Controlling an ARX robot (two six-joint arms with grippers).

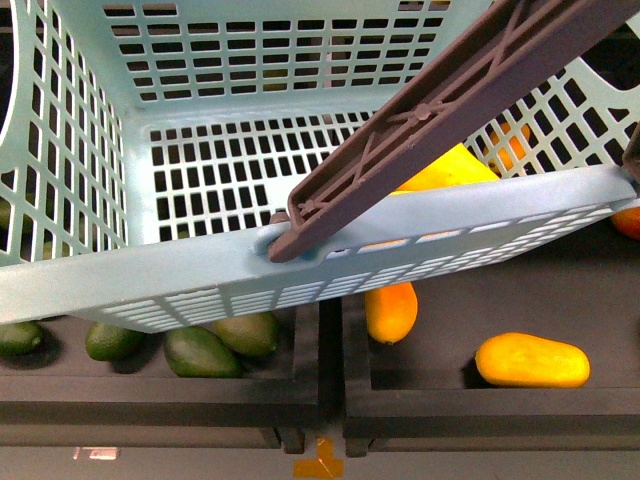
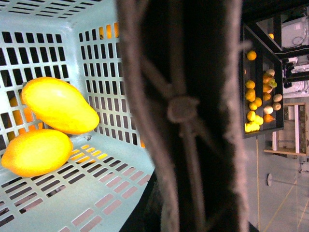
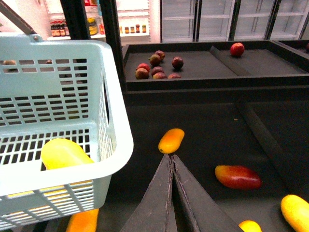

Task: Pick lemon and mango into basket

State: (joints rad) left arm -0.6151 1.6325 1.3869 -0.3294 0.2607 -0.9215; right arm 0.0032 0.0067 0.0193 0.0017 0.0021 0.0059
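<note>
The teal basket (image 1: 200,290) hangs close in front of the front camera, tilted, with its grey-brown handle (image 1: 430,120) swung across it. My left gripper is shut on that handle (image 2: 183,116), which fills the left wrist view and hides the fingers. Two fruits lie together on the basket floor: the longer yellow-orange mango (image 2: 58,104) and, touching it, the rounder yellow lemon (image 2: 36,152). One yellow fruit (image 1: 450,170) shows beside the handle. My right gripper (image 3: 171,155) is shut and empty, just right of the basket's rim (image 3: 120,145), over a dark tray.
Under the basket are dark display trays: green avocados (image 1: 200,350) on the left, loose mangoes (image 1: 532,360) (image 1: 390,310) on the right. Near my right gripper lie an orange mango (image 3: 171,140) and a red one (image 3: 238,176). Red fruits (image 3: 157,65) lie in a farther tray.
</note>
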